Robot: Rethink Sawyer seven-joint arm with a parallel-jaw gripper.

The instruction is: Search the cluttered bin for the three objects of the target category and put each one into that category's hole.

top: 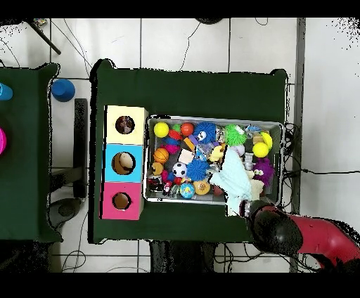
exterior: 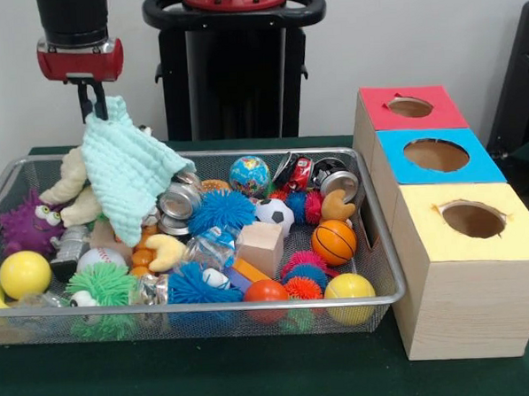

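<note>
My gripper [exterior: 94, 102] hangs over the far left corner of the wire bin [exterior: 252, 305], shut on the top corner of a mint-green cloth [exterior: 128, 170]. The cloth dangles from it, its lower end draped over the toys. In the overhead view the cloth [top: 235, 179] hangs from the gripper [top: 246, 206] at the bin's lower right. The bin is full of spiky balls, sports balls, metal cans and plush toys. To the right stand three boxes with round holes: a red box [exterior: 411, 108], a blue box [exterior: 435, 156] and a yellow box [exterior: 472, 220].
A purple plush [exterior: 26, 224] and a beige plush [exterior: 73, 186] lie to the left of the cloth. A wooden block [exterior: 260, 247] sits mid-bin, a basketball [exterior: 333, 241] near the right wall. A blue cup [top: 62, 89] stands on the floor beyond the table.
</note>
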